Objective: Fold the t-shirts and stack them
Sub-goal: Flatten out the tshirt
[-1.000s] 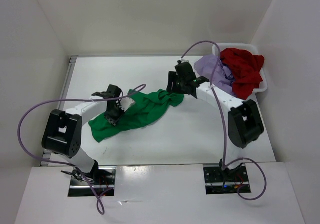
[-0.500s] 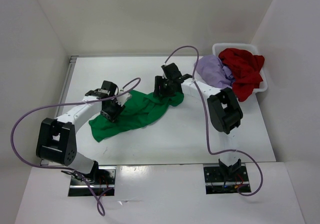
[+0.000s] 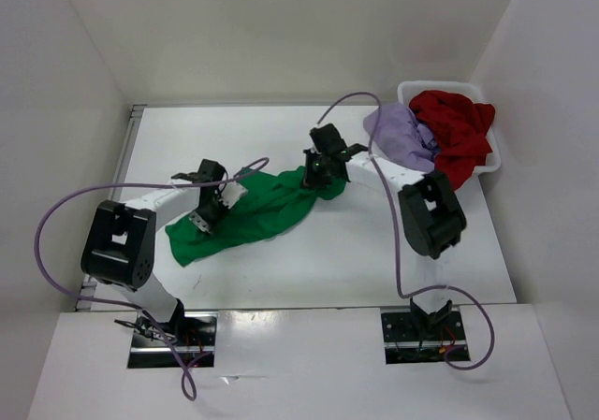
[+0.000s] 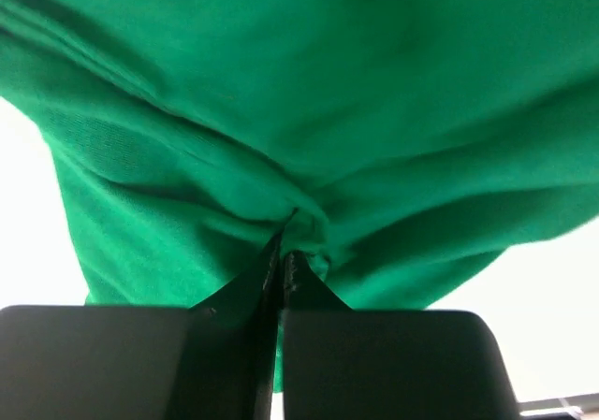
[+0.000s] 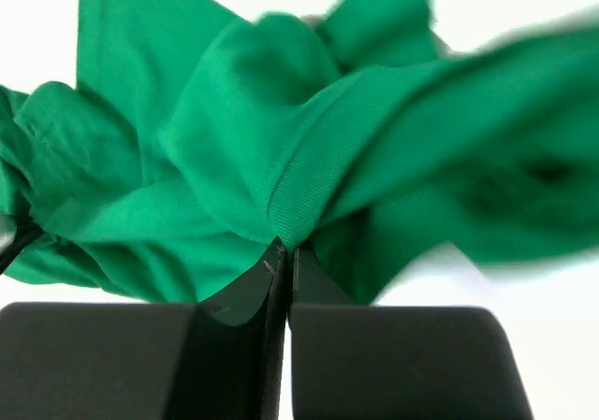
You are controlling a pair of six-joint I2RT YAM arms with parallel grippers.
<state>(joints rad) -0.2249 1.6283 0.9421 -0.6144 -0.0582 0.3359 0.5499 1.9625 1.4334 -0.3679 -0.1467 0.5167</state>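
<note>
**White table (image 3: 374, 252) between white walls (image 3: 281, 36): green shirt (image 3: 267, 210) pinched at both ends**

Left gripper (image 4: 283, 252) clamps the shirt's left end, right gripper (image 5: 284, 250) its far right end. It lies crumpled mid-table; lavender shirt (image 3: 401, 135) and red shirt (image 3: 454, 130) fill the far-right basket (image 3: 490, 163).

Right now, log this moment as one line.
left tool: shut on green t-shirt | right tool: shut on green t-shirt | red t-shirt, lavender t-shirt: at basket

The green t-shirt (image 3: 257, 210), lavender t-shirt (image 3: 398, 135) and dark red t-shirt (image 3: 456, 132) are plain; the basket (image 3: 440, 85) is white.
</note>
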